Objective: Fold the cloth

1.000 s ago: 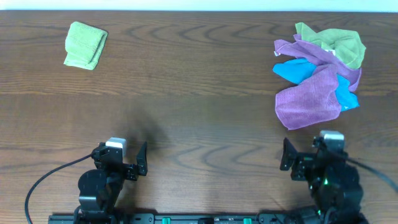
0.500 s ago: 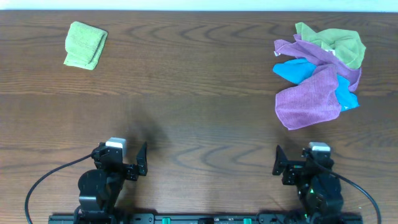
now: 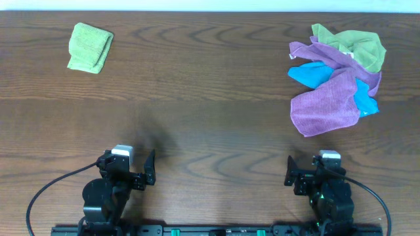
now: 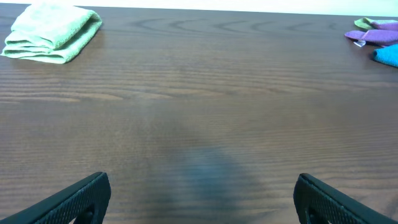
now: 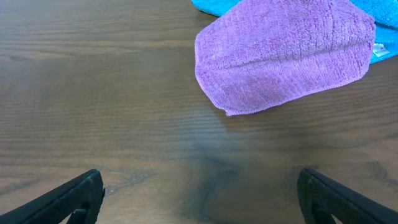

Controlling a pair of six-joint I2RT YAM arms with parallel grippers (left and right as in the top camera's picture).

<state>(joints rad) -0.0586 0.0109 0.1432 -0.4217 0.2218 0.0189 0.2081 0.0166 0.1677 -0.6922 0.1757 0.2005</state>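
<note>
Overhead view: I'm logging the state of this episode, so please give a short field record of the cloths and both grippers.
folded: folded green cloth, far left corner of the table
unfolded: pile of cloths, far right
pile make-up: purple cloth in front, blue cloth partly under it, crumpled green cloth at the back
left gripper: open, holds nothing, at the near edge
right gripper: open, holds nothing, near edge, purple cloth ahead of it
contact: neither gripper touches any cloth
</note>
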